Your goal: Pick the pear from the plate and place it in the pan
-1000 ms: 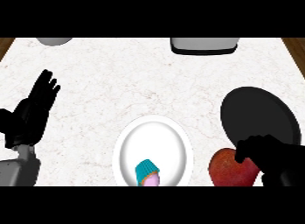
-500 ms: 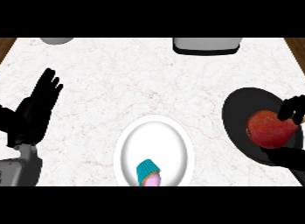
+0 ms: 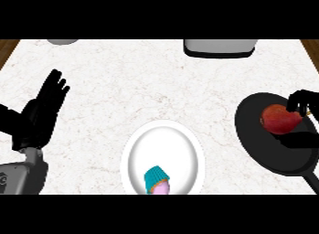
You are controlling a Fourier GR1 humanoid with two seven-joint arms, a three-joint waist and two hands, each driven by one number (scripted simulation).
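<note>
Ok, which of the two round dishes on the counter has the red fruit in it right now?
The black pan at the right, where the right robot hand curls round the fruit. The white plate in the middle holds only a teal-wrapped cupcake.

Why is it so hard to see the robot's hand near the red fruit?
In the head view, the right hand is black and sits over the black pan, so dark blends into dark; only the red pear stands out between its curled fingers. The left hand shows clearly because it is against the pale marble counter.
</note>
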